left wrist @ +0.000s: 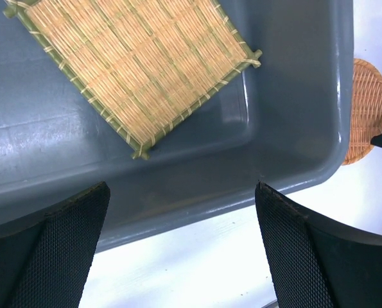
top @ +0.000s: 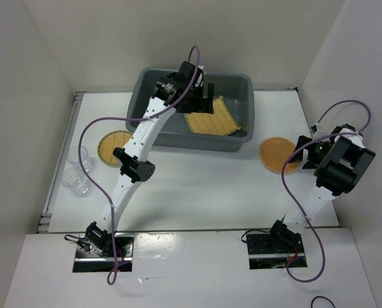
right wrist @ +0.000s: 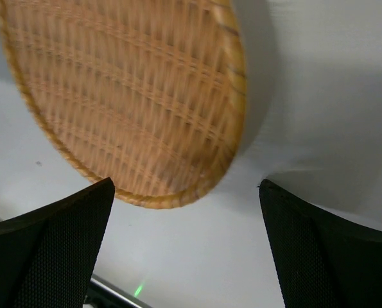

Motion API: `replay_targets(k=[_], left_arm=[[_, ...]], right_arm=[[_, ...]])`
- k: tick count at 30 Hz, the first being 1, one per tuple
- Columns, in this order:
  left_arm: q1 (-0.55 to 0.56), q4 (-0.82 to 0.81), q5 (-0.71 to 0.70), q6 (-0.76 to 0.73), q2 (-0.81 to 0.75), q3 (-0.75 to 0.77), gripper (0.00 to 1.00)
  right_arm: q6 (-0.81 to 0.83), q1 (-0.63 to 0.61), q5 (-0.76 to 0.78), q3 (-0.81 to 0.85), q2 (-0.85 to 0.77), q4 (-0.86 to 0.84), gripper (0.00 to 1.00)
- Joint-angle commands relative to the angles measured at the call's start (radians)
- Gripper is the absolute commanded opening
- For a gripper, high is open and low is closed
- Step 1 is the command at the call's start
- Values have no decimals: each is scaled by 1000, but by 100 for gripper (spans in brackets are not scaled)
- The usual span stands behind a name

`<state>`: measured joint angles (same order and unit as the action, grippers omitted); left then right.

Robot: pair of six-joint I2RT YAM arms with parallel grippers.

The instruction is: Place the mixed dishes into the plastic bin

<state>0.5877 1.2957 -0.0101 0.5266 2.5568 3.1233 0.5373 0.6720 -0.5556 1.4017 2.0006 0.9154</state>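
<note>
- Plastic bin [top: 197,140]: my left gripper [left wrist: 181,192] hangs over its near wall, jaws wide, nothing held.
- Square mat [left wrist: 133,64] lies flat inside the bin, skewed cornerwise to the walls; it's square, so no long axis.
- Orange mat [right wrist: 123,96] lies flat just right of the bin. My right gripper [right wrist: 187,186] is spread wide and empty, I think above its edge. That rim's thin, so the fingers could skid it away.

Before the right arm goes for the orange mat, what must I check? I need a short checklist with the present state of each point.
1. Right gripper open and empty: ok.
2. Orange mat in front of the right gripper, in its camera view: ok.
3. Right fingers touching the orange mat: cannot tell.
4. Left gripper open and empty: ok.
5. Square mat inside the bin: ok.
6. Yellow mat and cups inside the bin: not ok, both lie outside it.
</note>
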Motion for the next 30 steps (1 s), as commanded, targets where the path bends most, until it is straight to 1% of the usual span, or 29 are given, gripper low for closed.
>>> replay_targets(k=[1,4,6,8,9,11,12,14,15,18,19,22,28,30], left_arm=[[8,5,-22,-14,-112,9,100],[8,5,-22,-23,-165,-40,100],[8,5,-33,-23,-175,-84,100],[8,5,-42,-33,-202,-112,100],[8,5,-42,-33,-202,-121,100],[8,5,-42,-33,-202,-121,100],[8,5,-42,-33,-202,-121,100],[8,5,-12,-21,-202,-112,100],[8,5,-11,-20,-202,-85,100],[18,5,-1,-11,-181,-59,100],[18,5,-1,-11,-181,-49,100],[27,5,-1,-11,-181,-49,100],[27,5,-1,-11,-181,-49,100],[27,5,-1,-11,-181,-19,100]], right_arm=[[61,14,-138,14,101,97,98],[75,14,-214,25,161,131,98],[84,14,-256,36,202,141,98],[93,14,-283,45,234,154,95],[102,14,-299,54,268,154,86],[121,14,-352,63,299,192,75],[130,14,-368,63,325,201,63],[130,14,-392,63,336,211,52],[130,14,-406,63,349,211,42],[107,23,-406,63,349,188,24],[107,23,-406,63,349,188,12],[83,23,-383,63,323,165,0],[82,23,-365,82,215,189,0],[82,23,-365,112,166,215,0]])
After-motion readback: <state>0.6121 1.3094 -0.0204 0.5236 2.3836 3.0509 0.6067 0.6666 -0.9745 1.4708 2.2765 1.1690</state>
